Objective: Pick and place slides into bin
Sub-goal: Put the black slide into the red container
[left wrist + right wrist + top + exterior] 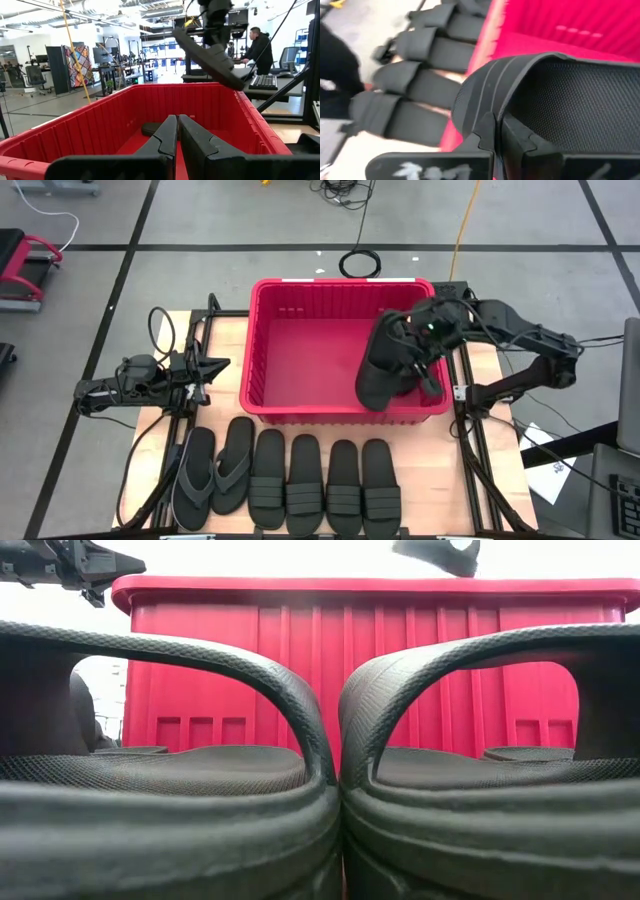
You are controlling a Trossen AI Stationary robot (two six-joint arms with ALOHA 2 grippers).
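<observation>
The red bin [262, 340] sits mid-table; the right gripper [425, 340] hangs over its right part, jaws pinched on a black ribbed-strap slide [385, 370]. The thin strap grip could slip, tipping it onto the near rim. The left gripper [200, 370], jaws nearly together, waits left, empty.

1. Left gripper [176, 131] points straight at the red bin [80, 131], its two dark fingers [162, 140] pressed together with barely a gap.
2. Inside the bin, one dark slide [152, 128] lies flat on the floor by the far wall.
3. Above the far right corner, the right gripper [216, 22] hangs a black slide [207, 57] in the air, tilted steeply.
4. Beyond, a person [259, 47] in dark clothes stands at a desk with a keyboard [263, 81].
</observation>
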